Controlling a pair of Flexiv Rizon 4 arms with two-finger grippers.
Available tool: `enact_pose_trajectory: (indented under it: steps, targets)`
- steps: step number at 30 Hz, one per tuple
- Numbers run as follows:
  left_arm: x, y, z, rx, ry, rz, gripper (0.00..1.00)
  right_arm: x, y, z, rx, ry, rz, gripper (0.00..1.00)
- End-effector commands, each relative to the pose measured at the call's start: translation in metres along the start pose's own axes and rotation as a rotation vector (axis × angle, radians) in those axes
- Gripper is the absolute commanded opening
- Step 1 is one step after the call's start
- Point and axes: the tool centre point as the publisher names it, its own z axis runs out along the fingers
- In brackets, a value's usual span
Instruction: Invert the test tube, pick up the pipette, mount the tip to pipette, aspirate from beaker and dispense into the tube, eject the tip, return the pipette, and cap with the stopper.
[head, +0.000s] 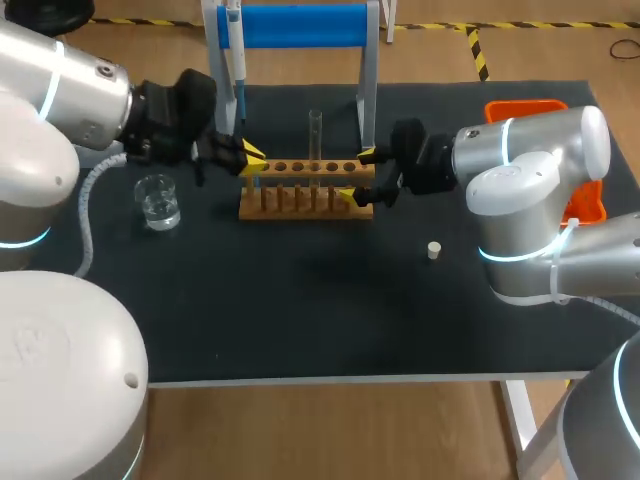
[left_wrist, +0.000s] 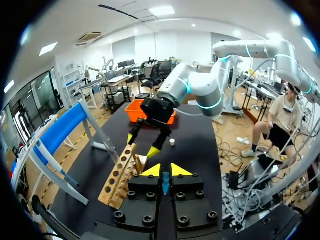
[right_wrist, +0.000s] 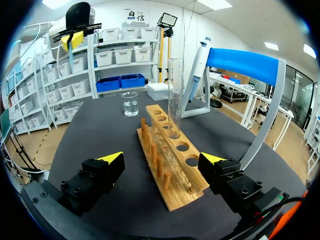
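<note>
A clear test tube (head: 315, 135) stands upright in a middle hole of the wooden rack (head: 300, 195). My right gripper (head: 358, 175) is open, with one finger on each side of the rack's right end (right_wrist: 172, 170) and touching nothing; the tube (right_wrist: 175, 90) is ahead of it. At the rack's left end my left gripper (head: 250, 160) is shut. A thin blue-green sliver shows between its tips (left_wrist: 165, 171); I cannot tell what it is. The pipette (head: 235, 40) hangs on the blue stand (head: 300, 25). The beaker (head: 158, 200) holds clear liquid. A white stopper (head: 434, 250) lies on the mat.
An orange bin (head: 592, 205) sits at the table's right edge, behind my right arm. The stand's legs come down just behind the rack. The dark mat in front of the rack is open up to the near edge.
</note>
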Motion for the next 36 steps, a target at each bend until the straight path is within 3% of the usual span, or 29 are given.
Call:
enact_pose_trajectory:
  steps: [1, 22, 29, 36]
  targets:
    - [0.002, -0.008, 0.012, -0.027, 0.018, 0.001, 0.00, 0.000, 0.000, 0.000, 0.000, 0.000, 0.000, 1.00]
    - [0.006, -0.015, 0.024, -0.045, 0.053, 0.018, 0.00, 0.000, 0.000, 0.000, 0.000, 0.000, 0.000, 1.00]
    - [0.006, -0.015, 0.024, -0.045, 0.053, 0.018, 0.00, 0.020, -0.004, -0.054, -0.104, 0.045, -0.026, 1.00]
    - [0.006, -0.015, 0.024, -0.045, 0.053, 0.018, 0.00, 0.043, -0.003, -0.089, -0.241, 0.154, -0.143, 1.00]
